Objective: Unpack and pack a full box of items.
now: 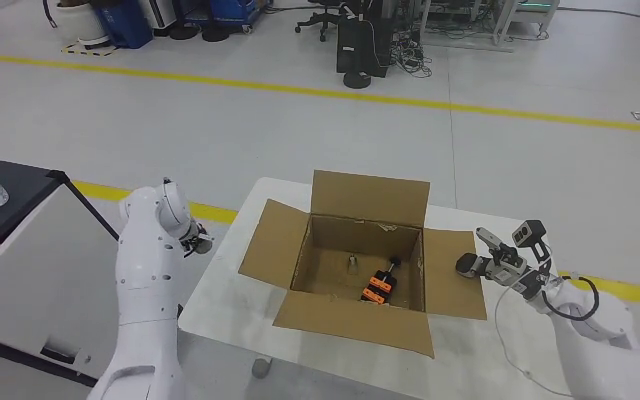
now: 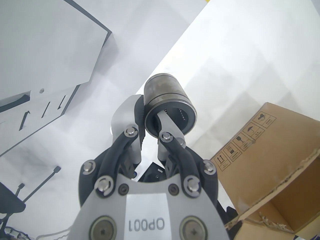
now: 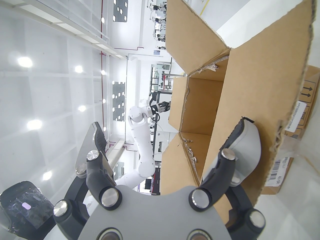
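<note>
White table [image 1: 225,290] with open cardboard box [image 1: 370,195], left gripper [image 2: 149,112] left of box clamping steel cylinder [image 2: 162,91], right gripper [image 3: 171,126] jaws wide at box's right side.

We are looking down at an open cardboard box [image 1: 370,195] that is sitting on a white tabletop [image 1: 228,300], with all 4 flaps folding outward. On the box floor we are seeing 3 things. A small pale metal piece [image 1: 353,263] is standing near the middle. An orange-and-black item [image 1: 378,288] is lying toward the near right corner, and a black part [image 1: 393,267] is lying just beside it, farther from us. The left gripper [image 1: 198,243] is hanging just outside the tabletop's left edge, apart from the left flap. The right gripper [image 1: 476,254] is hovering at the right flap's outer edge. Beyond the tabletop, a yellow line [image 1: 330,92] is crossing the grey floor.
</note>
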Robot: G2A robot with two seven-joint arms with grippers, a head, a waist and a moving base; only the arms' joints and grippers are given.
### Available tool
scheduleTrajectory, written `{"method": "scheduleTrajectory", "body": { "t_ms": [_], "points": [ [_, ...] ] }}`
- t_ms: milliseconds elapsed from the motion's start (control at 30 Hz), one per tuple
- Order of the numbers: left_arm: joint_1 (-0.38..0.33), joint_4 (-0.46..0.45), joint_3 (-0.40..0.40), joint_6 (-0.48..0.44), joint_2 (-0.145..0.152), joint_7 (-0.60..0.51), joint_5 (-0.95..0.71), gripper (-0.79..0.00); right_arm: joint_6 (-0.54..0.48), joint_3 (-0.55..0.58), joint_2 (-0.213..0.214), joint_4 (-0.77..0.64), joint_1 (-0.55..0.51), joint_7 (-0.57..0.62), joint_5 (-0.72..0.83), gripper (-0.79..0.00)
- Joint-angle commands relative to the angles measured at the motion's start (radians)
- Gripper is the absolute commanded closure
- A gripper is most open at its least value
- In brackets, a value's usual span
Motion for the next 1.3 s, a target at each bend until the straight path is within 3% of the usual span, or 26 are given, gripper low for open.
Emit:
{"method": "scheduleTrajectory", "body": {
  "t_ms": [0, 233, 600, 833, 1267],
  "points": [
    [-0.022, 0.061, -0.010, 0.000, -0.013, 0.000, 0.011, 0.000, 0.000, 0.000, 0.000, 0.000, 0.000, 0.000, 0.000, -0.785],
    [-0.112, 0.252, -0.054, 0.000, -0.057, 0.000, 0.107, 0.000, 0.000, 0.000, 0.000, 0.000, 0.000, 0.000, 0.000, -0.785],
    [-0.282, 0.576, -0.279, 0.000, -0.108, 0.000, 0.306, 0.000, 0.000, 0.000, 0.000, 0.000, 0.000, 0.000, 0.000, -0.785],
    [-0.338, 0.660, -0.422, 0.000, -0.115, 0.000, 0.394, 0.000, 0.000, 0.000, 0.000, 0.000, 0.000, 0.000, 0.000, -0.785],
    [-0.396, 0.742, -0.597, 0.000, -0.116, 0.000, 0.491, 0.000, 0.000, 0.000, 0.000, 0.000, 0.000, 0.000, 0.000, -0.785]
  ]
}}
